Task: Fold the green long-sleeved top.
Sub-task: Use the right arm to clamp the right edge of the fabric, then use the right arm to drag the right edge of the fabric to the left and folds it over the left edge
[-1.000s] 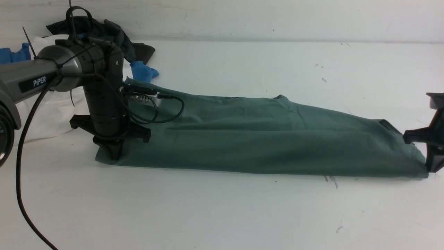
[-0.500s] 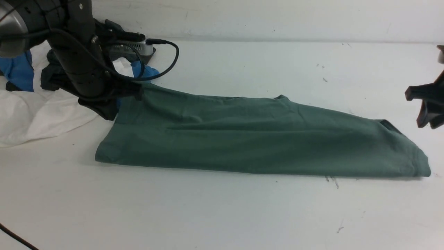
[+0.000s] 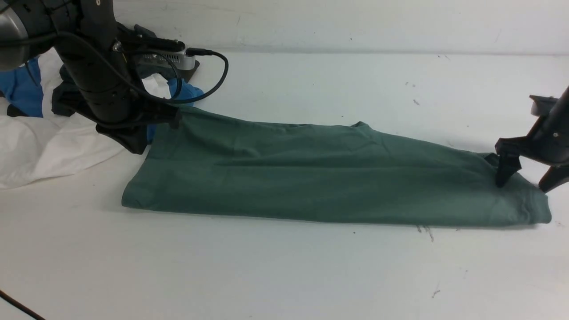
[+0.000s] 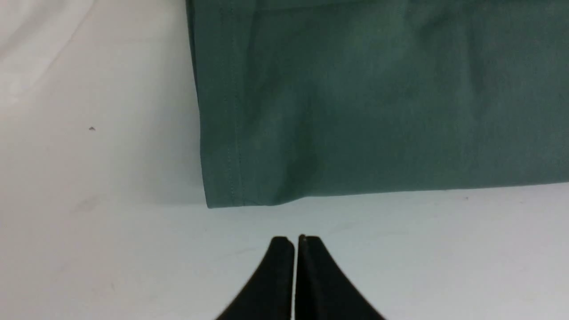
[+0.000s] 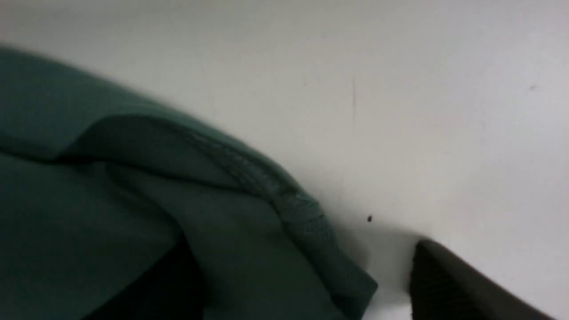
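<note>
The green long-sleeved top (image 3: 311, 178) lies mid-frame on the table (image 3: 266, 275) as a long folded band. At the right edge, the right fingers (image 3: 504, 171) spread wide astride its corner, empty, probably to pinch it. Upper left, the left fingers (image 4: 288, 255) are pressed together, empty, beside the hem.

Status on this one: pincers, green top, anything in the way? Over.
Left pincer shut, empty. Right pincer open, astride right end of green top. Top folded long, lying flat. Clothes pile beside left end.
</note>
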Robot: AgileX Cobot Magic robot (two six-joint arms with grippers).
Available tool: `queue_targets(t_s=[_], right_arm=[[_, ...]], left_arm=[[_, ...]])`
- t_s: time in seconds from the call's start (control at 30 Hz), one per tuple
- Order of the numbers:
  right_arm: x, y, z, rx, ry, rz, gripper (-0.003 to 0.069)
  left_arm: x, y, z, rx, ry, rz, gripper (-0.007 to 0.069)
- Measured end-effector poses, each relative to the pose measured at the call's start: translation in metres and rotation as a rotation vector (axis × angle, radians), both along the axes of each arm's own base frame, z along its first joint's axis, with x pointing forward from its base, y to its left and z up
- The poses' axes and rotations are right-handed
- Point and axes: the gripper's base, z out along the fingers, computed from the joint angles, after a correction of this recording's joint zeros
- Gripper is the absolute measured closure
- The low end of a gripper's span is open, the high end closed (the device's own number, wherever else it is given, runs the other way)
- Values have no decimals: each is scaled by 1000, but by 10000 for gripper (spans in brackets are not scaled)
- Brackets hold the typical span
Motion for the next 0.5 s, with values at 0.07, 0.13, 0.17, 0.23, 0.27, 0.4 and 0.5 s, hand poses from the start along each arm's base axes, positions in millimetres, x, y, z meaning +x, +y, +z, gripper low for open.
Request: queue_targets(t_s=[0.07, 0.13, 0.17, 0.23, 0.27, 0.4, 0.5], right_arm=[[0, 1, 0, 9, -2, 8, 217], [1, 3, -1, 29, -5, 13, 435], [1, 3, -1, 36, -7, 11, 537], [1, 3, 1, 35, -10, 10, 590], [0, 1, 4, 20, -14, 13, 616], [-6, -16, 23, -69, -35, -9, 618], [-15, -35, 54, -159, -82, -51, 618]], left_arm=[[0, 0, 0, 0, 1, 0, 629], [-1, 0, 0, 1, 8, -1, 629], [-2, 0, 0, 4, 20, -2, 629], [-2, 0, -1, 6, 27, -5, 629], [-3, 0, -1, 7, 31, -7, 629], [-6, 2, 6, 21, 23, -8, 629], [-12, 4, 19, 24, -11, -8, 629]])
